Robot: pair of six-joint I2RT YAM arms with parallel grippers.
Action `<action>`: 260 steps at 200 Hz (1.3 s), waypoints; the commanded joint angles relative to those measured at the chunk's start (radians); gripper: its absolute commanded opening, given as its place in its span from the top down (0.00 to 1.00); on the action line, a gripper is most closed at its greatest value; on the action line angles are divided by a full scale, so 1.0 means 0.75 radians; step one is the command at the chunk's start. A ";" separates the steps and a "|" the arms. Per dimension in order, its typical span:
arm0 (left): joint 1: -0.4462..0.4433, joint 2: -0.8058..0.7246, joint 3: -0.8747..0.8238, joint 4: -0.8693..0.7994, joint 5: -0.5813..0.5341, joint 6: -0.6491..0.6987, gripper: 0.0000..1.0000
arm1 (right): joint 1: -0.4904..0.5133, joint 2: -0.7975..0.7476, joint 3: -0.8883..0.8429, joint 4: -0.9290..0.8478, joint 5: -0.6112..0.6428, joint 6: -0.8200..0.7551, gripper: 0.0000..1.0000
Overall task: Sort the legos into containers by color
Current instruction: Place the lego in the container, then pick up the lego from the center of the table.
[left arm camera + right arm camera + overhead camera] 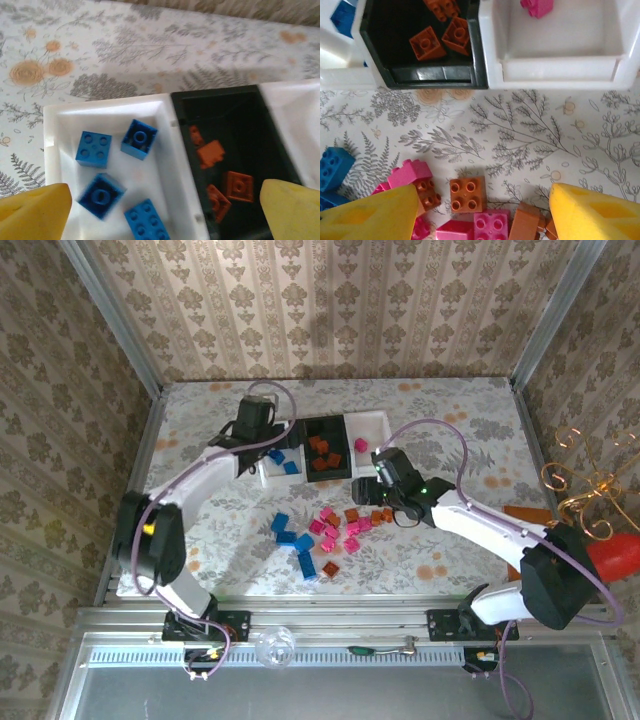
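- the loose legos [325, 538] lie in a scattered heap on the floral table [450, 410], between the arm bases and the trays. blue bricks [290, 535] sit on the heap's left, pink bricks [335, 530] in the middle, and orange-brown bricks [365, 515] mostly toward the right.
- the right gripper [480, 215] hangs low over the right part of this heap, its yellow fingers [367, 215] spread wide with nothing clamped. an orange-brown square brick [468, 194] lies flat on the table in the gap between them, with pink and orange-brown pieces crowded beside it.
- a strip of bare table separates the heap from the three trays, which are joined in a row.
- the black middle tray [432, 75] holds several orange-brown legos, some tilted against each other.
- the right white tray [555, 70] holds a single pink lego [537, 6] toward its far end.
- the left white tray [52, 130] holds four blue legos [93, 149], lying apart from one another, two studs up and two upside down.
- the left gripper [162, 217] hovers above the seam between the left white tray and the black tray, one yellow fingertip to each side, wide apart and empty.
- beyond the trays the table runs bare to the patterned wall [330, 310].
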 commanded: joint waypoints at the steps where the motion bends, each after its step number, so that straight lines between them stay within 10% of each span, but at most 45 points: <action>1: -0.047 -0.173 -0.139 0.088 0.068 -0.082 0.00 | 0.007 -0.039 -0.059 -0.045 0.045 0.053 0.29; 166: -0.124 -0.749 -0.860 0.229 0.123 -0.252 0.00 | -0.116 0.232 -0.147 -0.027 0.113 0.481 0.35; 260: -0.122 -0.708 -0.871 0.222 0.122 -0.250 0.00 | -0.118 0.186 -0.230 -0.049 0.066 0.485 0.64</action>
